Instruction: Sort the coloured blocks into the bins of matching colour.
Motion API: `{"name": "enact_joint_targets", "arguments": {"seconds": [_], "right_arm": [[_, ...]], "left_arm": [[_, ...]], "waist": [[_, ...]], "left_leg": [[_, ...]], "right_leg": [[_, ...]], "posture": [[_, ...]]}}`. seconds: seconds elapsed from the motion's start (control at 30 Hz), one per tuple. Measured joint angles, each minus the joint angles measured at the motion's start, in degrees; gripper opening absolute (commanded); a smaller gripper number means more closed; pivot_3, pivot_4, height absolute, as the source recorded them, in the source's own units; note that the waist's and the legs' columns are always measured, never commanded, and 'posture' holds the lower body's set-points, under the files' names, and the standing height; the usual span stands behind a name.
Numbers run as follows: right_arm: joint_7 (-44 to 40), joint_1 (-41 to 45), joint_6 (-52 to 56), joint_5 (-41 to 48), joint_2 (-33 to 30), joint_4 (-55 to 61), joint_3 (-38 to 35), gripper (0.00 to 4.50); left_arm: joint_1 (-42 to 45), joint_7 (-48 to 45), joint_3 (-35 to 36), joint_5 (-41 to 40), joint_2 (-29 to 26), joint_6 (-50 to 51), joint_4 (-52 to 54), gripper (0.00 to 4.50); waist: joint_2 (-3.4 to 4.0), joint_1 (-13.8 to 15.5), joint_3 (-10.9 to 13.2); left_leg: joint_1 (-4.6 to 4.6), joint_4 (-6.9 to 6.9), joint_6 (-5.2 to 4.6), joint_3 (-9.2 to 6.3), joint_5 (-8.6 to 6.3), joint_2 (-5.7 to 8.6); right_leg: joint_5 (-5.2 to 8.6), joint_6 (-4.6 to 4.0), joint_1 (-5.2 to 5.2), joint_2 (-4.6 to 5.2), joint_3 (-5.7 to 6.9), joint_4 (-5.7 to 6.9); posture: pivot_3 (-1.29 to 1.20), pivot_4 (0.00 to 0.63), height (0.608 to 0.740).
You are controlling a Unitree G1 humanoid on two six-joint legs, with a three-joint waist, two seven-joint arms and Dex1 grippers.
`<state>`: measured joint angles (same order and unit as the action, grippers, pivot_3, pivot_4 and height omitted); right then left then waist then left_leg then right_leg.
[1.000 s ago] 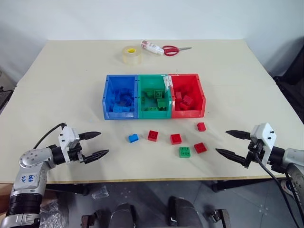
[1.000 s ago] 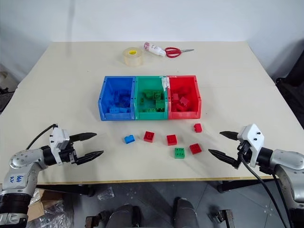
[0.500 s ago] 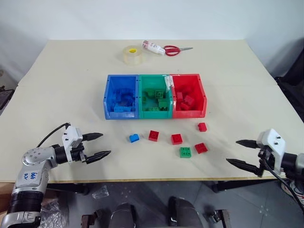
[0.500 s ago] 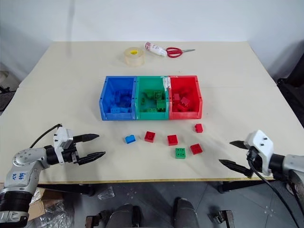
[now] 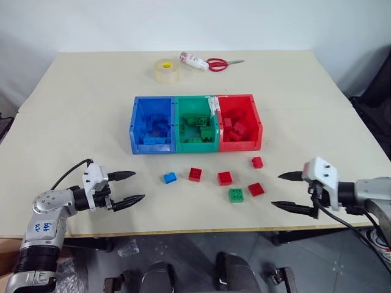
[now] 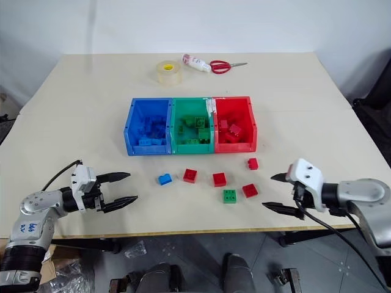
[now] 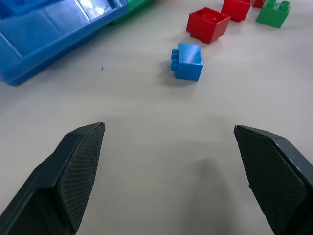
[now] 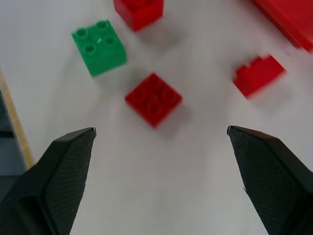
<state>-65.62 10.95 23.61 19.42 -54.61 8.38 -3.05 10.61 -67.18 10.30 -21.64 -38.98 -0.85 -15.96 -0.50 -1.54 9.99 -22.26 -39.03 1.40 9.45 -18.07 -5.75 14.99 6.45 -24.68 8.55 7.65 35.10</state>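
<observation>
6 loose blocks (image 5: 225, 178) in open room between bins (image 5: 197, 122) mid-tabletop (image 5: 73, 116) and near edge, left tool (image 5: 125, 187) and right tool (image 5: 287, 190) spread empty at near corners, bin contents partly hidden by walls

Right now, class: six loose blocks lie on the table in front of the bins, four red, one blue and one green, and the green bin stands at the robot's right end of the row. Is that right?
One slip: the green bin stands in the middle, between the blue bin and the red bin, which is at the right end. The left eye view shows it. The block count is right.
</observation>
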Motion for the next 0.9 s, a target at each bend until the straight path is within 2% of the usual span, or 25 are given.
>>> {"name": "enact_joint_targets", "arguments": {"seconds": [0.17,0.2,0.27,0.5,0.77,0.9], "right_arm": [[-1.70,7.81,-1.74,-4.24,2.77,-7.02,7.88,4.50],[-2.14,8.86,-2.53,-4.93,3.53,-8.42,9.04,4.32],[-2.79,9.77,-3.72,-5.52,4.32,-9.98,10.01,3.89],[-4.05,11.12,-5.43,-6.76,5.24,-11.24,11.18,1.47],[-3.38,10.59,-3.36,-5.10,5.24,-8.23,9.17,1.40],[-1.93,14.55,-1.92,-3.57,5.57,-7.69,6.87,1.40]], "left_arm": [[-2.03,0.50,0.37,-0.18,0.17,-0.68,1.94,4.49],[-2.53,0.79,0.44,-0.25,0.25,-0.79,2.21,4.50],[-3.29,1.28,0.52,-0.43,0.48,-0.85,2.78,4.50],[-6.28,3.22,0.75,-1.01,1.11,-0.80,6.55,4.50],[-6.76,3.98,0.87,-1.39,1.91,-0.80,6.67,4.50],[-6.31,3.93,0.85,-1.39,2.03,-0.85,6.57,4.50]], "waist": [[0.00,0.07,0.00],[0.00,0.04,0.00],[0.00,0.04,0.00],[0.00,-0.03,0.00],[0.00,0.01,0.00],[0.00,-0.03,0.00]], "left_leg": [[-0.04,-0.01,-0.01,0.03,-0.01,0.00],[-0.03,-0.01,-0.01,0.03,-0.01,0.00],[-0.03,-0.01,-0.01,0.03,-0.01,0.00],[-0.02,-0.01,0.00,0.04,-0.01,-0.03],[-0.02,-0.02,0.00,0.04,-0.02,-0.03],[-0.02,-0.02,0.01,0.06,-0.01,-0.03]], "right_leg": [[-0.01,0.01,-0.01,0.00,0.00,0.02],[-0.01,0.01,-0.01,0.00,0.00,0.03],[-0.01,0.01,-0.01,0.00,0.00,0.06],[-0.01,0.01,-0.01,0.00,0.00,0.08],[-0.01,0.01,-0.03,-0.01,-0.01,0.08],[-0.01,0.01,-0.05,0.00,-0.02,0.08]], "posture": [[0.00,0.150,0.740],[0.00,0.150,0.740],[0.00,0.150,0.740],[0.00,0.150,0.740],[0.00,0.150,0.740],[0.00,0.150,0.740]]}}
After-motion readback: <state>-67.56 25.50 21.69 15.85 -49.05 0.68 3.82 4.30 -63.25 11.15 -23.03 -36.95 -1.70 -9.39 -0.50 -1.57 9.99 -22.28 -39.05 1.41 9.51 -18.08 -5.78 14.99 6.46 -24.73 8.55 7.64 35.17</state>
